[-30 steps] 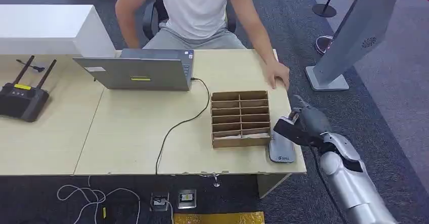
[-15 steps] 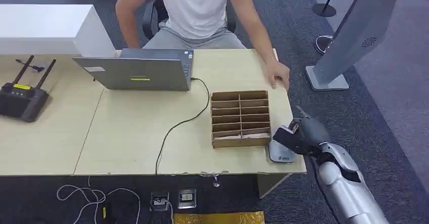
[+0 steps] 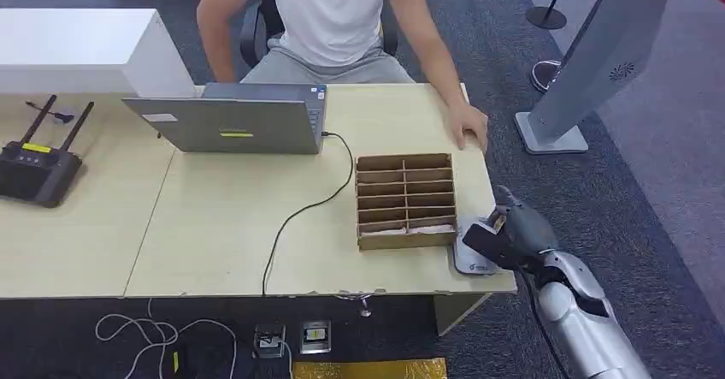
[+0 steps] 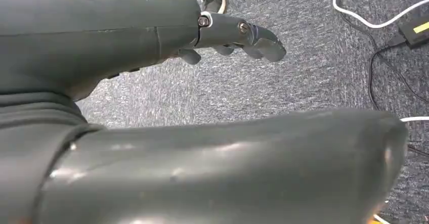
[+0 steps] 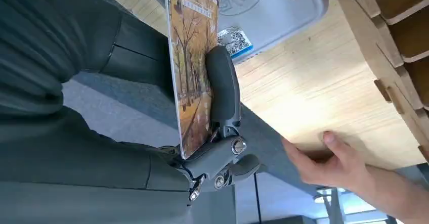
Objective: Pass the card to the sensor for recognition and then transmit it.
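1. The right robot hand (image 3: 504, 233) pinches the card (image 5: 195, 67) just above the sensor (image 5: 273, 6), beside the cardboard organizer (image 3: 405, 199); recognition looks underway, handover remains.
2. The left robot hand (image 4: 227, 37) hangs over carpet, fingers loosely curled, holding nothing.
3. A person's hand (image 3: 468, 127) rests on the wooden table (image 3: 222, 225) beyond the organizer.

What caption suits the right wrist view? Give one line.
Right hand holds a picture card over the grey card reader.

You have a light wooden table (image 3: 222, 225) carrying a grey laptop (image 3: 231, 122) with its black cable (image 3: 299, 212), a cardboard divider tray (image 3: 406, 199), the grey sensor (image 3: 468, 255) at the front corner — and a person's hand (image 3: 468, 127).
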Tool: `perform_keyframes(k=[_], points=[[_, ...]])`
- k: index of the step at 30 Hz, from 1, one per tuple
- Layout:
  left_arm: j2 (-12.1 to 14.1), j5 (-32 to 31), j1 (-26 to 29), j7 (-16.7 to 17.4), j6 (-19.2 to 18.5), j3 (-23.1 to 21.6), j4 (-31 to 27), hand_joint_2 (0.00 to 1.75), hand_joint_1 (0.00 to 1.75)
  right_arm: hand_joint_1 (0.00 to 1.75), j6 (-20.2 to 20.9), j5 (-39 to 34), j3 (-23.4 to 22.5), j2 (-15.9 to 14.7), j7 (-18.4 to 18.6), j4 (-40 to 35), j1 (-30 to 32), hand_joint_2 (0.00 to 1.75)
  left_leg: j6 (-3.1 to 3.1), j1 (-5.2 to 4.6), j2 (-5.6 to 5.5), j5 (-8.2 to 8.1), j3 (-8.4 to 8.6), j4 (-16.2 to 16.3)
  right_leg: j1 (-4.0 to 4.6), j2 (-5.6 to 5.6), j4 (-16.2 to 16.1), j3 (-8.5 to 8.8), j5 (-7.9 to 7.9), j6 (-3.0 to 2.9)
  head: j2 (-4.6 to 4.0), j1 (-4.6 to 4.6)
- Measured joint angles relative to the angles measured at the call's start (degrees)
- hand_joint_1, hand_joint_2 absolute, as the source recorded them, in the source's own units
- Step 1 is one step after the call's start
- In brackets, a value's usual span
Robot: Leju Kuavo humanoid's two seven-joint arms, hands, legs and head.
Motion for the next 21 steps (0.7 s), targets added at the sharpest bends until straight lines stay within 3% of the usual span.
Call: perform_keyframes(k=[21], points=[[0.0, -0.26, -0.01, 0.0, -0.09, -0.04, 0.0, 0.0, 0.0, 1.75, -2.69, -0.83, -0.48, -0.04, -1.16, 2.69, -1.3, 1.75, 0.0, -0.01, 0.0, 0.0, 0.05, 0.0, -0.01, -0.01, 0.0, 0.08, 0.0, 0.0, 0.0, 0.0]])
